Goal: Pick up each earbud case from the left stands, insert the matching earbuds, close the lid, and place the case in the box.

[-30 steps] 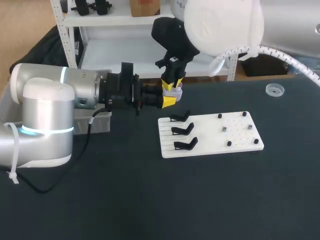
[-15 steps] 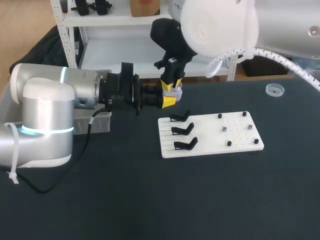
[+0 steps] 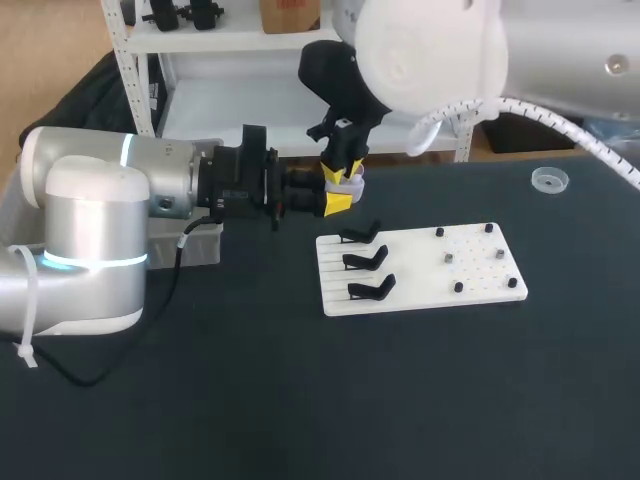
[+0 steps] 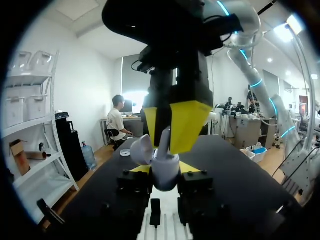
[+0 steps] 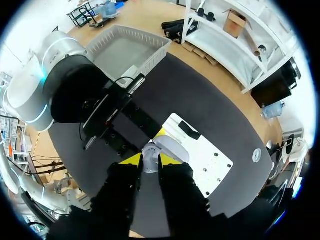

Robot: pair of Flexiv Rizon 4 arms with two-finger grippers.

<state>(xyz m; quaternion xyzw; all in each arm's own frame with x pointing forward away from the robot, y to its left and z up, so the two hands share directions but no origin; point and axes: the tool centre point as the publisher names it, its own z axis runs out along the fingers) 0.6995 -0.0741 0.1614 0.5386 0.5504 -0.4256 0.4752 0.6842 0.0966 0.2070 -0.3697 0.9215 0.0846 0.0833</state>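
The left claw [image 3: 338, 200] is staying clenched on the open white earbud case [image 3: 352, 184], holding it above the worktop [image 3: 300, 400] at 11 o'clock from the white stand board [image 3: 415, 272]. The right claw [image 3: 343, 169] is pinching a white earbud [image 4: 164, 142] directly over the case. Since a second ago its arm is edging slightly toward 9 o'clock, while the left arm is keeping still.

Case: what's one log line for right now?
left claw: shut on case | lid: open | right claw: shut on earbud, above case
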